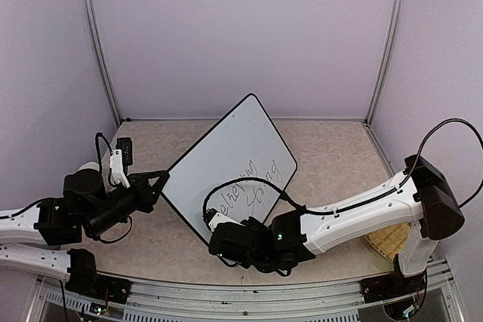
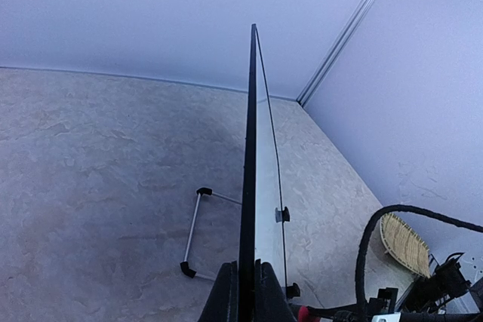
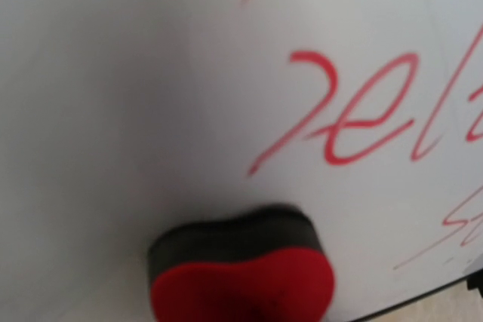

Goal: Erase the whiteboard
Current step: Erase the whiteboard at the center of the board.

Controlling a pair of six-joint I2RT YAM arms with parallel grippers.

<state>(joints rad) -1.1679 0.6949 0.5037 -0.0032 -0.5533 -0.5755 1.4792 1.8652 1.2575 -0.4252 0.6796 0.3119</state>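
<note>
The blurred eraser (image 3: 241, 280) runs off the bottom edge, right jaws unseen.

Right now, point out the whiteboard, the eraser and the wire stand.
whiteboard (image 1: 234, 145), top external view, bare white face
eraser (image 3: 249, 284), right wrist view, red part
wire stand (image 2: 192, 231), left wrist view, metal bar

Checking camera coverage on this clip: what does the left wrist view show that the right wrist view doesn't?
Only the left wrist: the whiteboard edge-on, clamped in the left gripper, a wire stand beside it on the table, and a woven tray at the right. Only the right wrist: red handwriting on the board's face. Both: the whiteboard and a red-and-black eraser low in frame.
</note>
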